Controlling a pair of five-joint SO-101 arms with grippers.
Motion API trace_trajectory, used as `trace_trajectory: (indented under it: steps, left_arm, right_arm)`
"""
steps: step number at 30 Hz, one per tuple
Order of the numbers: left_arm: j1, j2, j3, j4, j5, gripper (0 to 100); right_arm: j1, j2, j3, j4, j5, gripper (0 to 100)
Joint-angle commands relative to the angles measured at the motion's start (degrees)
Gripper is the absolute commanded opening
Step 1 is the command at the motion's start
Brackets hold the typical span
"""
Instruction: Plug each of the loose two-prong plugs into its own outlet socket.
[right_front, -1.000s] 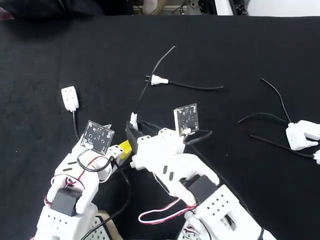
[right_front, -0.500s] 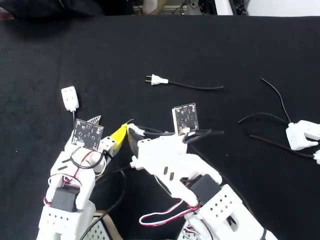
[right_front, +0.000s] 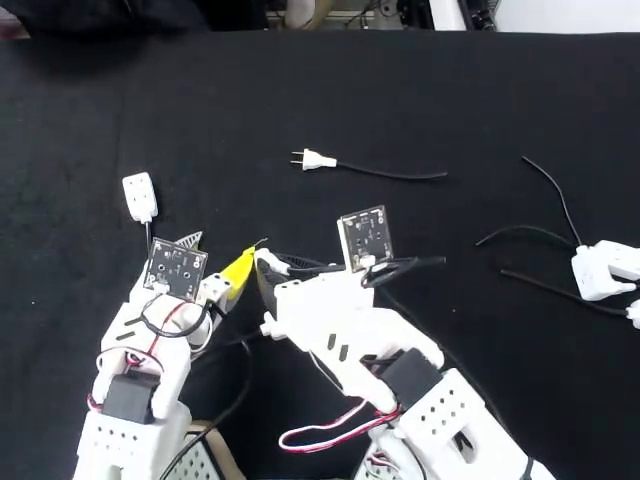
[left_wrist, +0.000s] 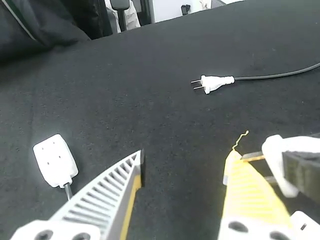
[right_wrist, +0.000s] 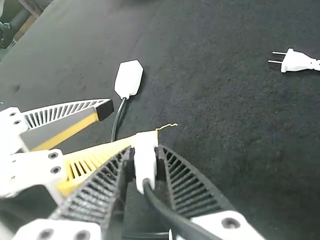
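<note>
My right gripper (right_wrist: 145, 151) is shut on a white two-prong plug (right_wrist: 144, 165) whose black cord trails back between the fingers. In the high view that gripper (right_front: 266, 266) sits near the table's middle front. Just left of it my left gripper (right_front: 218, 250) stands open, its yellow finger (left_wrist: 248, 185) almost touching the held plug (left_wrist: 292, 150). A white outlet socket (right_front: 139, 196) lies on the cloth beyond the left gripper (left_wrist: 186, 157). It shows as socket (left_wrist: 54, 164) and socket (right_wrist: 129, 78) from the wrists. A second loose plug (right_front: 318, 159) lies farther back, prongs pointing left.
The table is covered in black cloth (right_front: 450, 110). At the right edge a white outlet block (right_front: 606, 270) lies among several black cords. The loose plug's cord (right_front: 395, 176) runs to the right. Dark bags and chair legs (left_wrist: 120, 12) stand past the far edge.
My left gripper shifted only slightly and still stands part open. The black cord that arced up toward the far plug has dropped out of that spot. The right gripper hardly shifted.
</note>
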Motion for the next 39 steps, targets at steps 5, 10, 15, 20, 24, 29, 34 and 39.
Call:
trace_trajectory:
  steps: [5, 10, 15, 20, 24, 29, 34, 39]
  left_arm:
    - [-4.00, -0.62, -1.19, 4.13, -2.46, 26]
    - [-10.59, -0.62, -2.59, 8.44, -2.81, 26]
    - [-17.36, -0.62, -6.20, 17.05, -2.55, 26]
    - [-24.48, -0.62, -5.67, 20.22, -2.99, 26]
    - [-29.93, -0.62, -5.32, 22.59, -2.99, 26]
    - [-33.63, -0.62, -5.23, 25.76, -3.08, 26]
    - [-34.24, -0.62, -4.09, 25.49, -5.10, 26]
    - [-34.24, -0.62, -3.03, 25.76, -6.86, 26]
  right_arm:
    - [5.19, 1.01, -6.55, 6.59, 3.43, 1.1]
    - [6.86, 1.10, -9.71, 16.88, 6.33, 1.1]
    - [8.18, 1.10, -9.63, 23.91, 7.12, 1.1]
    - [10.02, 1.19, -8.57, 28.04, 8.18, 1.2]
    - [10.02, 1.19, -6.20, 28.13, 8.18, 1.2]
    - [7.65, 2.68, -3.74, 25.93, 8.18, 1.2]
    - [6.15, 11.21, -3.56, 21.80, 8.00, 1.2]
    - [5.98, 17.36, -4.09, 18.11, 8.18, 1.2]
